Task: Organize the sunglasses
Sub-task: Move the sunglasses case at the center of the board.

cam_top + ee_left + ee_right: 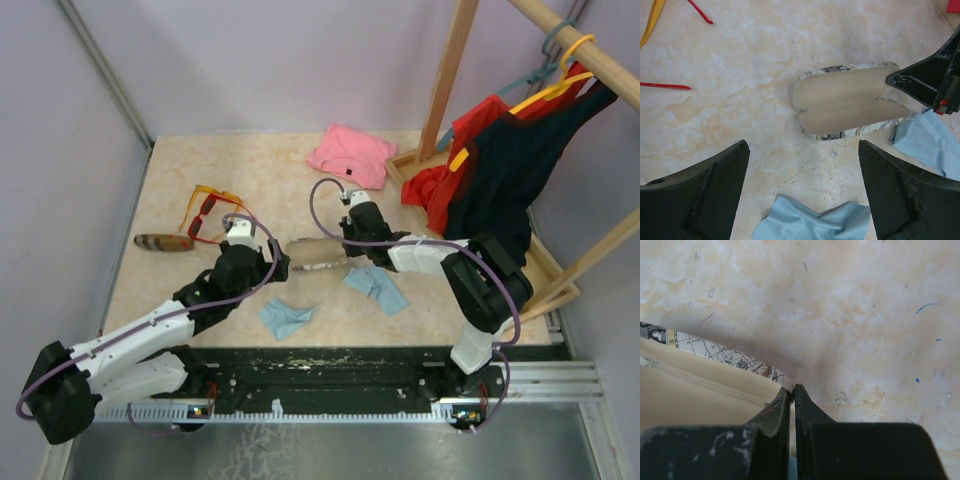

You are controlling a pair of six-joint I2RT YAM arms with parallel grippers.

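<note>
Table (200,160): marble-patterned, with every item below set on it. Patterned case (850,100): grey map print with a beige lining, laid at the table's middle between the two grippers, its mouth parted so that the lining is exposed. It is judged to be held open so that a pair can be slid in. Right gripper (792,392): the jaws are pressed together at the end of the case's rim. The rim appears to be nipped between them, though the contact itself is masked by the fingers. Left gripper (802,150): the jaws are spread wide, nothing is held, and it is poised over bare table just before the case's mouth. Brown case (163,242): set near the table's left edge. Light blue cloths, one (285,318) and another (378,288): strewn on the near side of the patterned case. Sunglasses: an orange-framed pair (215,192) and a red-framed pair (205,215) are laid together on the left half. They are found beyond the left gripper and apart from it, well apart from the right gripper, and neither is yet cased.
</note>
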